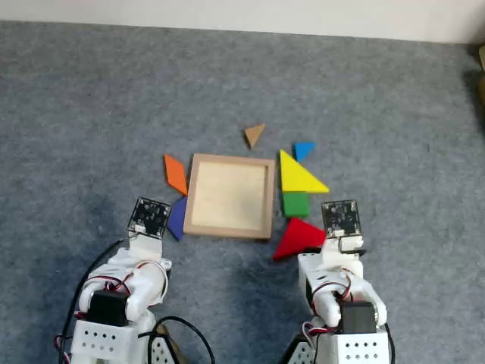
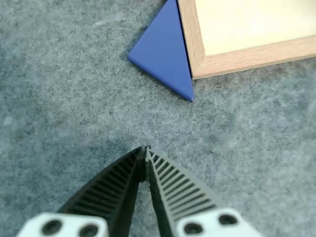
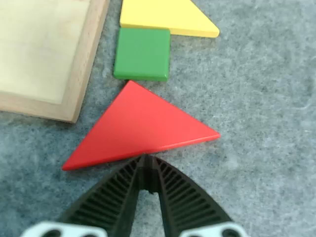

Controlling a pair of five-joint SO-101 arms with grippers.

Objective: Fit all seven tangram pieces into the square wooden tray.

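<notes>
1. The left gripper (image 2: 146, 149) and the right gripper (image 3: 147, 159) are seen closed on nothing, low over the carpet (image 1: 91, 114).
2. Just ahead, the indigo triangle (image 2: 165, 54) is found against the tray's left rim, and the red triangle (image 3: 140, 131) lies off the tray's right corner.
3. The square wooden tray (image 1: 229, 159) is seen bare inside, so nothing is judged placed.
4. Farther off, the green square (image 1: 295, 203), yellow triangle (image 1: 298, 176), orange parallelogram (image 1: 175, 174), blue triangle (image 1: 304, 149) and brown triangle (image 1: 254, 134) are left outside. All seven remain.
</notes>
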